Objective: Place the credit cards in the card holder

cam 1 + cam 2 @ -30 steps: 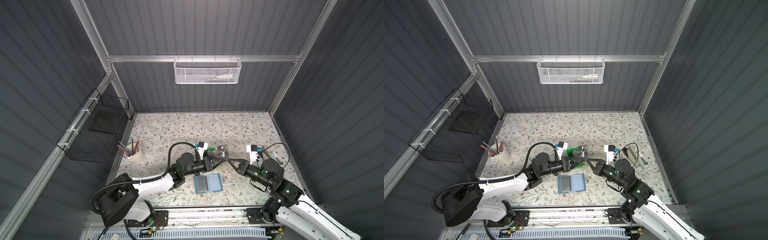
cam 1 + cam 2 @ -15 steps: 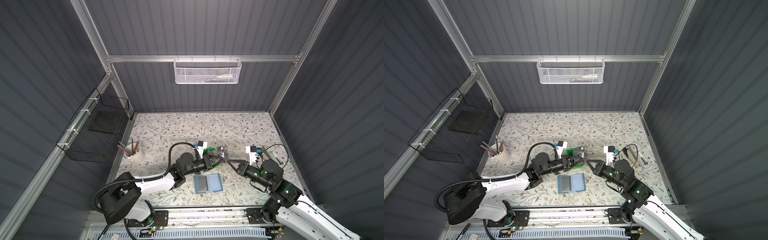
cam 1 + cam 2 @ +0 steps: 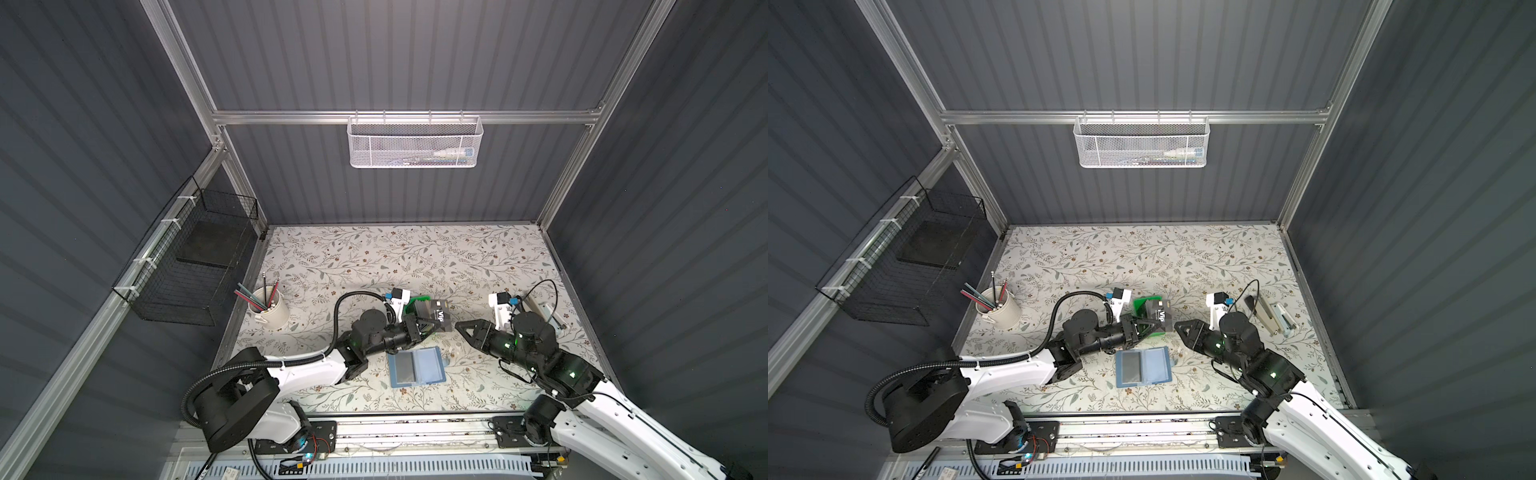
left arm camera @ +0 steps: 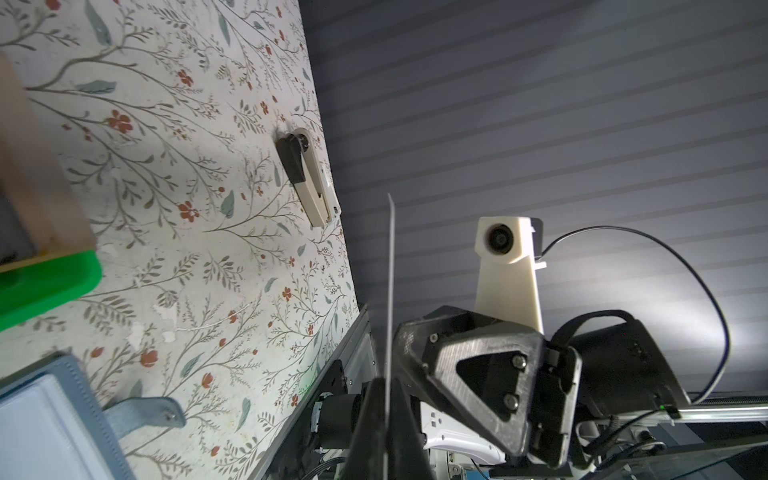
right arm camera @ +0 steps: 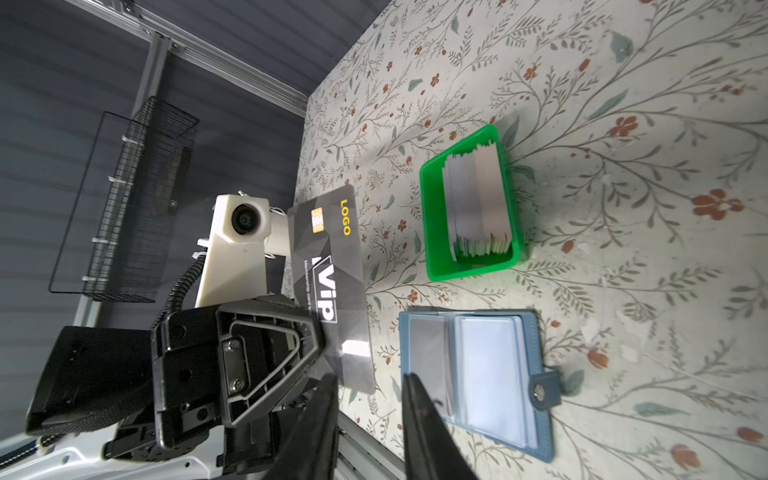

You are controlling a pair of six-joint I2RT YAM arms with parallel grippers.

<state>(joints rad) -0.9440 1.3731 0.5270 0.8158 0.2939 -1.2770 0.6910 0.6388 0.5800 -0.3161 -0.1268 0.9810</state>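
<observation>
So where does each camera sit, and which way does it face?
Both top views: one twin-lens head overhead, looking down on the table, left gripper and right gripper.
Right wrist: on the right arm, looking past its open fingers at the VIP card, green tray and card holder.
Left wrist: on the left arm, looking along that card, edge-on, toward the right gripper.
Shared by both wrist views: tray, holder.

On the table (image 3: 374, 257), the card holder (image 3: 417, 365) lies near the left gripper (image 3: 430, 327), a green tray (image 3: 419, 299) just beyond. A pencil cup (image 3: 272, 318) stands well left, a stapler (image 3: 1265, 318) well right.
</observation>
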